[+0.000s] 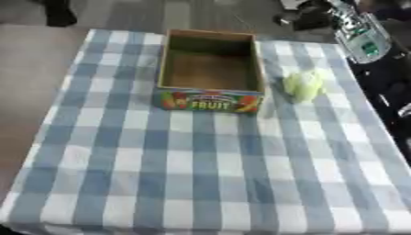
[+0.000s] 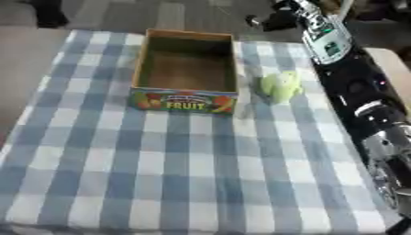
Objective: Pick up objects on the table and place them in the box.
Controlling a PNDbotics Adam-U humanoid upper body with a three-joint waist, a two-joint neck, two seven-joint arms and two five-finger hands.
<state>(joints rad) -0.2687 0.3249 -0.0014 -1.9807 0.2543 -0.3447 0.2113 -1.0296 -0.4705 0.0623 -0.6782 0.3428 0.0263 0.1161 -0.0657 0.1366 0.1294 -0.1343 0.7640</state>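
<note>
Far left of the frame: just bare brownish tabletop alongside the blue-and-white checked cloth (image 1: 201, 183), slightly askew in both views.

Upper middle: the box (image 1: 210, 98), open-topped cardboard, brown inside, sitting flat on the cloth near the far edge. Colourful label across the near wall, with "FRUIT" in yellow letters and fruit pictures either side. Nothing visible inside, only the brown floor of it, shadowed along the far wall.

Just right of the box, upper right of centre: a pale green object (image 2: 280, 86), lumpy and soft-looking, kind of like a small cabbage or a bunch of something leafy, too blurry to call. Lying on the cloth just beside the box's right wall, level with its near half, seemingly not touching it. Nothing holding it.

Right edge, best seen in the right eye view: the right arm (image 2: 353, 87), black with silver joints low down near the lower right corner, stretching up along the table's right side toward the upper right. A light panel with a small green screen (image 2: 327, 43) on it near the top. At the far end, beyond the table's far edge, a dark blurry lump that looks like the right hand (image 2: 277, 19), well apart from the green object and the box. Open or curled: can't tell, too smeared.
</note>
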